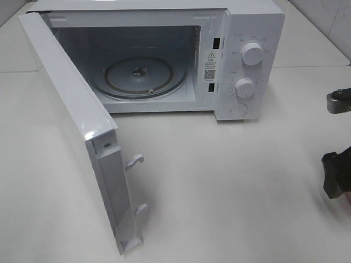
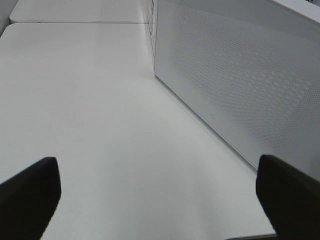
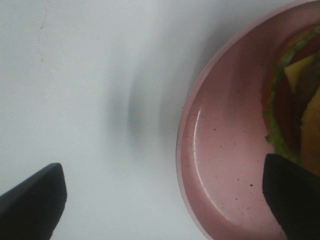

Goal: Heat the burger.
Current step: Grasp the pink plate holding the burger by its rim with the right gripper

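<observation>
Right gripper point(image 3: 162, 200) gapes by pink plate point(image 3: 220, 165) holding burger point(image 3: 295, 100); left gripper point(image 2: 160, 195) gapes too; microwave point(image 1: 247, 33) holds glass turntable point(image 1: 140, 74)

The microwave point(image 1: 255, 22) looked smooth and glossy white, its turntable point(image 1: 164, 82) clear glass; the table point(image 1: 230, 186) was matt and smooth — the pink plate point(image 3: 220, 165) shone, finely speckled.

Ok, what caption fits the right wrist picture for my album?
Open right hand above the rim of a pink round plate carrying a burger with green lettuce and yellow cheese.
</observation>
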`<state>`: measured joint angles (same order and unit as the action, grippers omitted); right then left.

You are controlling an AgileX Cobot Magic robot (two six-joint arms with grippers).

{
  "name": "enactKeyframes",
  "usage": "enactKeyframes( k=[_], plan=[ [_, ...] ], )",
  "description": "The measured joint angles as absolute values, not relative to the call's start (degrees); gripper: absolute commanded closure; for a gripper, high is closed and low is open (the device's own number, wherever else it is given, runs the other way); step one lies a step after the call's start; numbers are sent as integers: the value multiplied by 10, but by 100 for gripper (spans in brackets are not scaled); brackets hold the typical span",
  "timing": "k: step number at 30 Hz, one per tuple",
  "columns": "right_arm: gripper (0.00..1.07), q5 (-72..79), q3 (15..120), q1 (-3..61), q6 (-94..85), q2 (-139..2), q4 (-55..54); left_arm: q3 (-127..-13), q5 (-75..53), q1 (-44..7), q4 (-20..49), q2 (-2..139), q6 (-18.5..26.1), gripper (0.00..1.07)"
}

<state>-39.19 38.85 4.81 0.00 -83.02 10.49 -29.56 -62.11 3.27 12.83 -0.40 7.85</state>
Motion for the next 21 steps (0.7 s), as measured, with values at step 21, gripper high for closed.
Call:
enactKeyframes(
  k=[21],
  plan=[
    [17,-288,362,19,31,-963,132,-296,-621,33,128,-4,78,9]
  ],
)
